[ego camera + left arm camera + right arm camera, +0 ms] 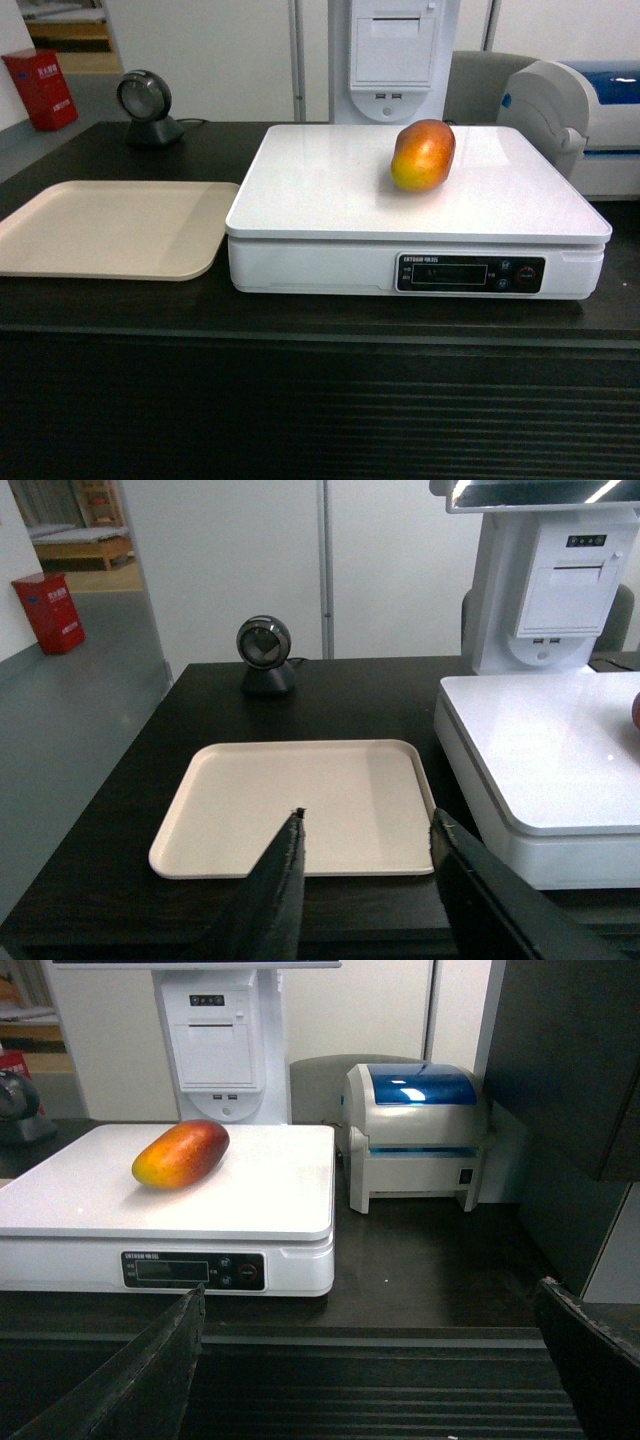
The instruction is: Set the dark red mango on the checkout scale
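Mango (423,154) is lying free at one o'clock on the scale (330,190), looking firm, smooth, slippery and bruisable; gripping across its middle seems safest. Left gripper (365,855) is closing and right gripper (370,1345) is hanging open, both holding nothing.

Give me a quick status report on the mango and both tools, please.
Both tools empty, left tool closing, right tool open. Dark red mango resting on scale. Nothing in the way.

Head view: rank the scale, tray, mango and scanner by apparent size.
1. Scale
2. Tray
3. Mango and scanner: they look alike, and the scanner sits farther back, so unranked.
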You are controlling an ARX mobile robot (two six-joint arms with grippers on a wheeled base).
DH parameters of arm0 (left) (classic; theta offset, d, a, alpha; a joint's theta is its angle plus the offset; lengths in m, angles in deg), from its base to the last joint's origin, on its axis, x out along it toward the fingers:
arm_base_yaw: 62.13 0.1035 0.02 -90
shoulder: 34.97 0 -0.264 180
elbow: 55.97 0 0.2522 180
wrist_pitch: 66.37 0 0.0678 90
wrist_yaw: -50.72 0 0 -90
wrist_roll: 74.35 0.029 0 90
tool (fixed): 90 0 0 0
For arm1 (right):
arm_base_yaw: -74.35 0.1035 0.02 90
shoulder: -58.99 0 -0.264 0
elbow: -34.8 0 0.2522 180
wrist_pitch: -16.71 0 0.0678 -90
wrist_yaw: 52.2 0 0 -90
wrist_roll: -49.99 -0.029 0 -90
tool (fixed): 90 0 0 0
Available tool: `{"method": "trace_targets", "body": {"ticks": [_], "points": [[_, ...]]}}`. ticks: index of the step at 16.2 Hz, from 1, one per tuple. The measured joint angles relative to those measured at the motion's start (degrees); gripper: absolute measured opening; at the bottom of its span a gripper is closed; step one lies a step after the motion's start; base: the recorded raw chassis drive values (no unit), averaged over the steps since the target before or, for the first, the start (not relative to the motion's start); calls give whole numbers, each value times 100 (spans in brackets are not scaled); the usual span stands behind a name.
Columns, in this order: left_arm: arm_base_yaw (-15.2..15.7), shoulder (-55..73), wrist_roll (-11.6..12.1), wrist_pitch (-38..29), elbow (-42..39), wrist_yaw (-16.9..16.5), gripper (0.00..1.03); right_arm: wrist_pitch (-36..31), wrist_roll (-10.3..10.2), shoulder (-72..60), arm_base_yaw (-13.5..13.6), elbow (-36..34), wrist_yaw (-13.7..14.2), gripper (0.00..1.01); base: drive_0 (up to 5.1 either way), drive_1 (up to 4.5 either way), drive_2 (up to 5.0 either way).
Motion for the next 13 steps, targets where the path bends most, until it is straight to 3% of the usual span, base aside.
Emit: {"method": "trace_targets", "body": {"ticks": [3,4,13], "points": [[-240,-520,-2,39,-501,337,6,-2,0,0,0,0,0,98,0,0,0],[-621,-708,-24,70,-632,656,2,0,0,0,0,0,0,98,0,0,0],[-654,-2129,-26,863,-1268,719,2,-2,0,0,0,0,0,98,0,0,0]]}}
